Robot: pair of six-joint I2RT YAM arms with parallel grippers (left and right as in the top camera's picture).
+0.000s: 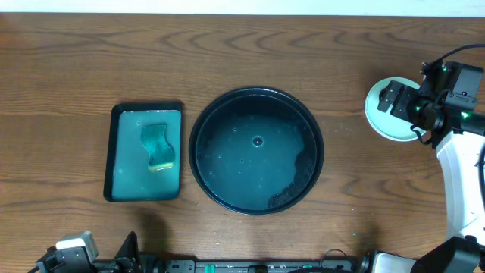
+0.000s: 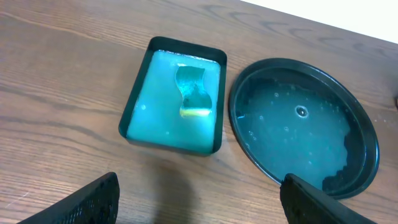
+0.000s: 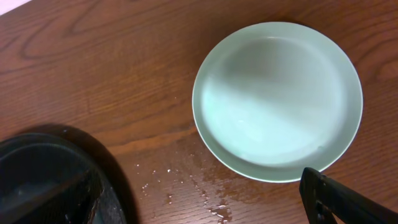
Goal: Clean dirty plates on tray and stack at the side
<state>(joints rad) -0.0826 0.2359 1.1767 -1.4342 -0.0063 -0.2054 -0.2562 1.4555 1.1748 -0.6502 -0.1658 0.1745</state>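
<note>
Mint plates (image 3: 277,99), seemingly stacked, clean, near black tray (image 1: 194,148); left gripper (image 2: 199,200), right gripper (image 1: 398,98) agape.

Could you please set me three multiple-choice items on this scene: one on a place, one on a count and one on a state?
1. Where are the plates?
A) on the table, right of the round tray
B) in the round tray
C) in the rectangular tray

2. How many trays stand on the table?
A) one
B) two
C) four

3. How is the left hand?
A) shut on a plate
B) shut on the round tray's rim
C) open, holding nothing

Answers:
1 A: the overhead view shows them on bare wood to the right of the round tray.
2 B: there is one round tray and one rectangular tray, side by side.
3 C: its fingers stand wide apart with nothing between them.
</note>
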